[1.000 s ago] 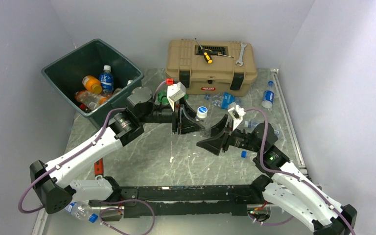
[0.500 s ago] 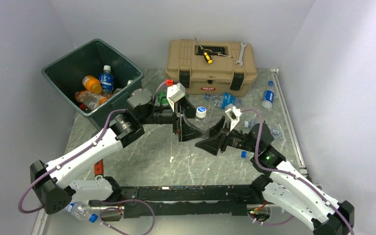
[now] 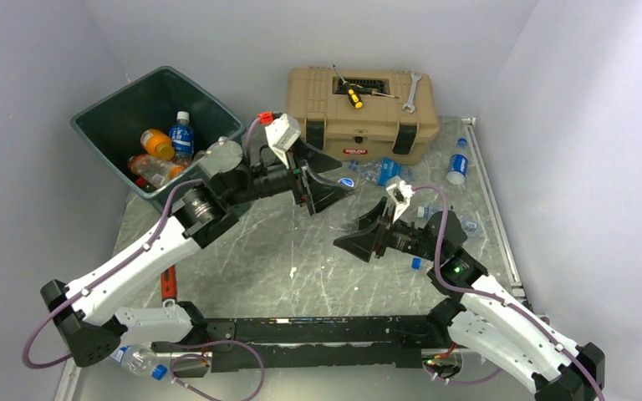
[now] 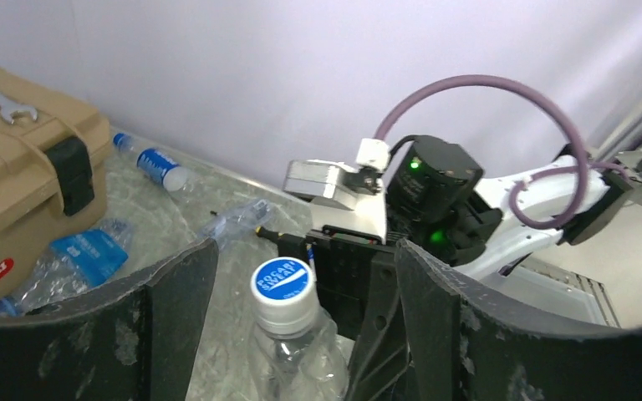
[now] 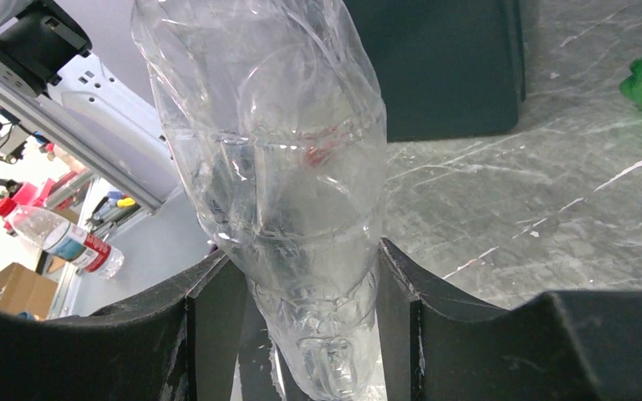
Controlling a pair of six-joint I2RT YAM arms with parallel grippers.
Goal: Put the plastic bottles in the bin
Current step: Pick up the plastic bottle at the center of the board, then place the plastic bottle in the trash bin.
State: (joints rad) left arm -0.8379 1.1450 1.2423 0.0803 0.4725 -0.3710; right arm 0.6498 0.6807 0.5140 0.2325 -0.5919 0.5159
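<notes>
Since a second ago the left arm (image 3: 146, 251) is lifting and swinging back toward the bin (image 3: 129, 104), elbow rising. Its fingers, together then, are now standing wide. The right arm (image 3: 501, 313) is edging slightly leftward.

Far left: the bin is sitting at the back-left of the tabletop (image 3: 242, 267), holding an orange bottle (image 3: 157, 144) and a blue-labelled bottle (image 3: 182, 134) among others.

Left arm is reaching diagonally from its near-left base past the bin's front corner, forearm turning rightward, wrist roughly level. The left hand (image 4: 305, 251) is standing apart, one finger on each side of an upright blue-capped bottle (image 4: 288, 326). No contact is showing in the wrist view.

Right of centre: the right hand (image 5: 298, 263) is pointing left and clamping a ribbed clear bottle (image 5: 276, 192) between both fingers. That bottle is not touching the tabletop. Right arm is folding up from its near-right base, elbow bent.

Far right: a loose bottle (image 3: 457, 167) is lying beside the tan toolbox (image 3: 359, 104).
</notes>
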